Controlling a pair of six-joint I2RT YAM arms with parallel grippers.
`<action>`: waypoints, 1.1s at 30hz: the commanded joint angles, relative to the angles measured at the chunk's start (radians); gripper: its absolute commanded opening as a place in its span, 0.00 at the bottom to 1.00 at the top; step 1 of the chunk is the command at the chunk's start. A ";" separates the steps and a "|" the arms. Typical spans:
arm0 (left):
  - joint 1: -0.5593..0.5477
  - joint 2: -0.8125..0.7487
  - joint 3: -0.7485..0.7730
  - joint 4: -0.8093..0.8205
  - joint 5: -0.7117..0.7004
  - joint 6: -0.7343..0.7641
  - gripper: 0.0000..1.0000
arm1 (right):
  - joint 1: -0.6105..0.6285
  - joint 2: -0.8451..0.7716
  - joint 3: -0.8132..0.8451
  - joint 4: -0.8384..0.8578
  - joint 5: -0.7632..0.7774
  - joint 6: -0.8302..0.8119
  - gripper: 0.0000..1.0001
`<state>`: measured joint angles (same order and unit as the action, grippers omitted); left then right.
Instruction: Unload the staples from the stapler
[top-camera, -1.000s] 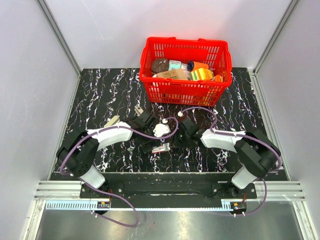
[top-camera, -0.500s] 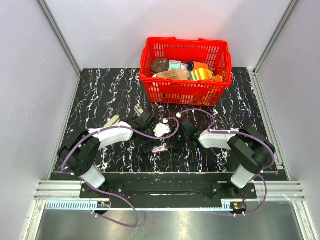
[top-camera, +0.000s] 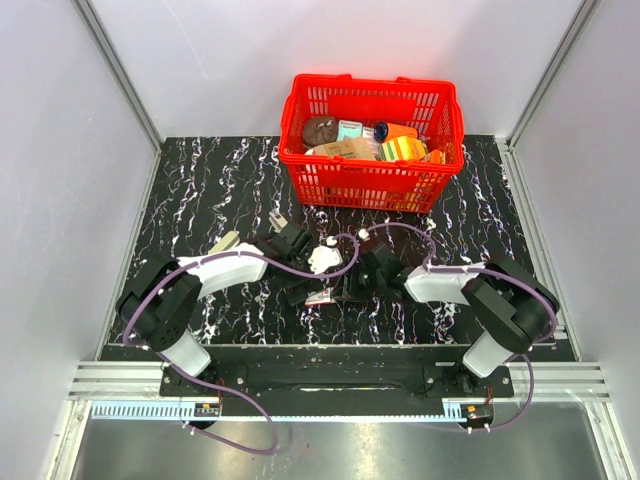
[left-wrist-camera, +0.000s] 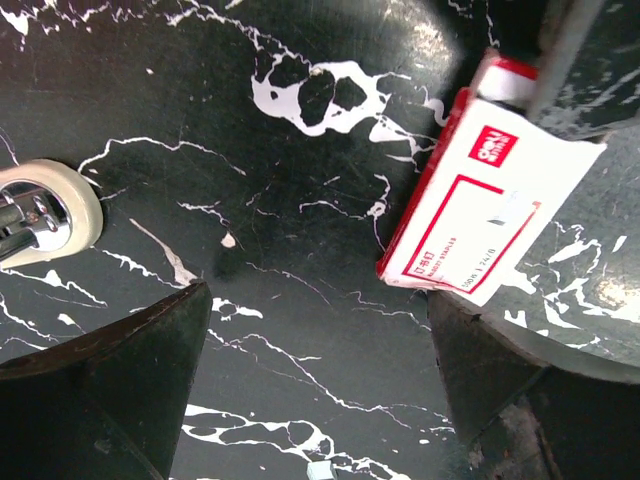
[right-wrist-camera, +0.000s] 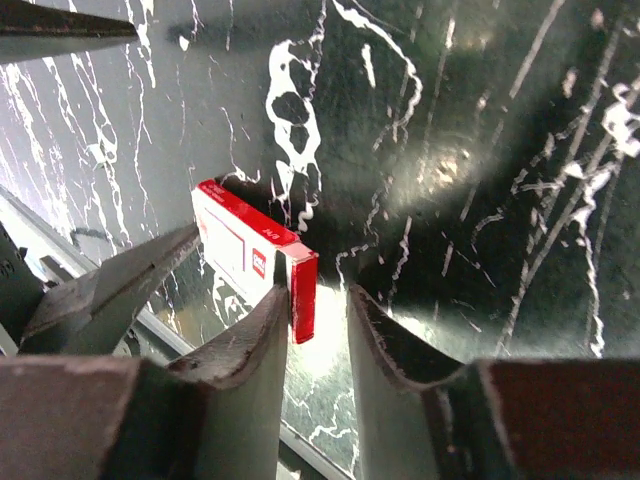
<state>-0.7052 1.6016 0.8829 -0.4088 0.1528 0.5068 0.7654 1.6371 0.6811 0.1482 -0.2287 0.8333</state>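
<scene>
I cannot make out the stapler in any view. The small flat box with a white-and-red label (left-wrist-camera: 480, 215) lies on the black marble table (top-camera: 200, 190); it also shows in the top view (top-camera: 322, 297) and the right wrist view (right-wrist-camera: 235, 250). My left gripper (left-wrist-camera: 318, 300) is wide open and empty just above the table, its right finger (left-wrist-camera: 490, 370) beside the box's corner; it shows in the top view too (top-camera: 300, 285). My right gripper (right-wrist-camera: 316, 295) hangs low at the box's red end with a narrow gap between its jaws and nothing clamped; it shows in the top view too (top-camera: 348, 288).
A stubby beige-and-chrome metal piece (left-wrist-camera: 40, 215) lies left of my left gripper, pale in the top view (top-camera: 321, 260). A red basket (top-camera: 370, 185) full of packets stands at the back. Small pale items (top-camera: 226, 242) lie by the left arm. The table's front edge is close.
My right gripper has moved slightly right and towards the front edge, still at the box's red end, its forearm swinging nearer. My left arm has barely moved.
</scene>
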 joint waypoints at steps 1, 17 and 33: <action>0.001 0.031 0.016 0.053 -0.013 0.002 0.94 | -0.028 -0.069 -0.064 -0.007 -0.031 -0.002 0.38; 0.044 -0.087 0.073 -0.071 0.016 -0.011 0.94 | -0.066 -0.140 -0.095 -0.214 -0.011 -0.103 0.52; 0.367 -0.423 0.396 -0.375 0.099 -0.138 0.99 | -0.066 -0.491 0.069 -0.518 0.193 -0.244 0.99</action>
<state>-0.4339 1.2785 1.1885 -0.7044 0.1741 0.4469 0.7055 1.2121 0.6643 -0.2718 -0.1104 0.6647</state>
